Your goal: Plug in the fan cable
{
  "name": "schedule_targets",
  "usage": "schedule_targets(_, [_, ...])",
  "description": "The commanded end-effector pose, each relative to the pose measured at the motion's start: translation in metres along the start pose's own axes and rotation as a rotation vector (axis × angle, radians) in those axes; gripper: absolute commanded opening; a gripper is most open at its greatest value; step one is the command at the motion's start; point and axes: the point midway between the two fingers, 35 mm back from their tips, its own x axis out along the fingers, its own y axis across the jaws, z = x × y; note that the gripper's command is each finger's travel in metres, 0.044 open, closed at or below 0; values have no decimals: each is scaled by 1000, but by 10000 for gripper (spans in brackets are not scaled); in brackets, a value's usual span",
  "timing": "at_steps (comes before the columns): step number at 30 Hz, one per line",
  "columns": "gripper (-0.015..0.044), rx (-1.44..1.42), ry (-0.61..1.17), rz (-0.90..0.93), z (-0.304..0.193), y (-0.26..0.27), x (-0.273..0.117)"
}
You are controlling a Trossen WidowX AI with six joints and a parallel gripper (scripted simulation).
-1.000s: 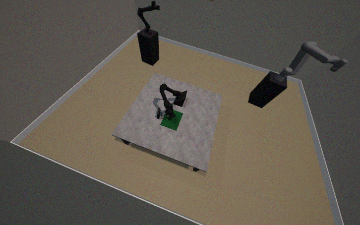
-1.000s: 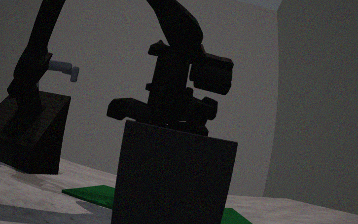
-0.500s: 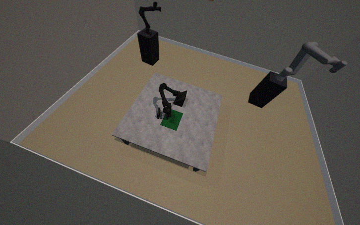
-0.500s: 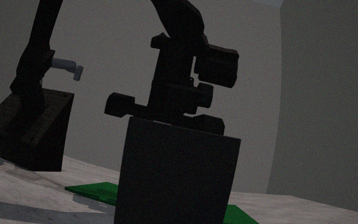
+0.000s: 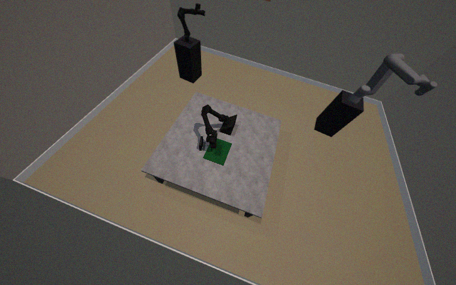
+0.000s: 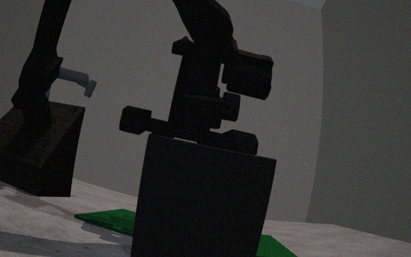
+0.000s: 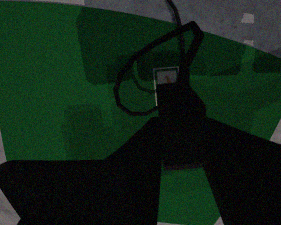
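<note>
The green board (image 5: 225,155) (image 6: 105,217) (image 7: 35,99) lies flat on the table. The fan header (image 7: 163,77), a small pale-rimmed rectangle, shows just above the fingertips in the wrist view, partly covered by the dark plug. My gripper (image 5: 213,145) (image 7: 175,123) is over the board, shut on the fan plug (image 7: 181,96), which is very dark. The black cable (image 7: 117,91) loops left of the header and runs up out of the wrist view. The plug's height over the header and its underside cannot be made out. The fingertips are hidden behind the fan in the exterior view.
The dark square fan (image 5: 200,143) (image 6: 200,197) stands upright beside the board. The arm's dark base block (image 5: 227,126) (image 6: 54,159) is behind the board on the table (image 5: 244,184). Two other arms stand on dark pedestals (image 5: 188,59) (image 5: 338,115) off the table.
</note>
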Motion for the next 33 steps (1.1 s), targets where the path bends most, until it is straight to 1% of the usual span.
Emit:
schedule_targets(1, [0,3,-3,-5,-1,-2,1])
schedule_targets(11, [0,-3,-3,-5,-3,-3,0])
schedule_targets(16, [0,-3,-4,-6,-3,-3,23])
schedule_targets(33, [0,-18,-4,-6,-2,-3,23])
